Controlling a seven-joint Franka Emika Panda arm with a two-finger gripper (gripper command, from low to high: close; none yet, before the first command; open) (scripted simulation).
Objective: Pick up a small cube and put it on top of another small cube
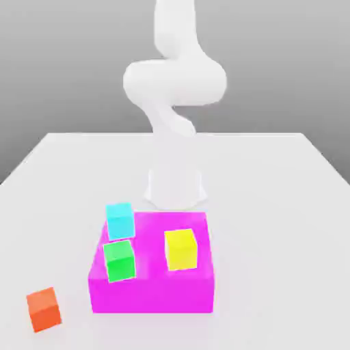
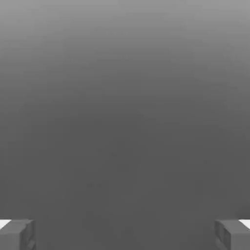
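Observation:
Three small cubes rest on a large magenta block point(image 1: 154, 294) in the exterior view: a cyan cube point(image 1: 120, 220) at its far left corner, a green cube point(image 1: 119, 260) just in front of the cyan one, and a yellow cube point(image 1: 181, 249) toward the right. An orange cube point(image 1: 44, 309) lies alone on the white table near the front left. The white arm point(image 1: 174, 89) rises behind the block. In the hand view my gripper point(image 2: 125, 235) is open, its fingertips point(image 2: 17, 234) far apart with nothing between them, facing plain grey background.
The white table point(image 1: 273, 205) spreads wide around the magenta block, with bare surface to the exterior view's right and behind the arm's base point(image 1: 176, 188). The block stands directly in front of that base.

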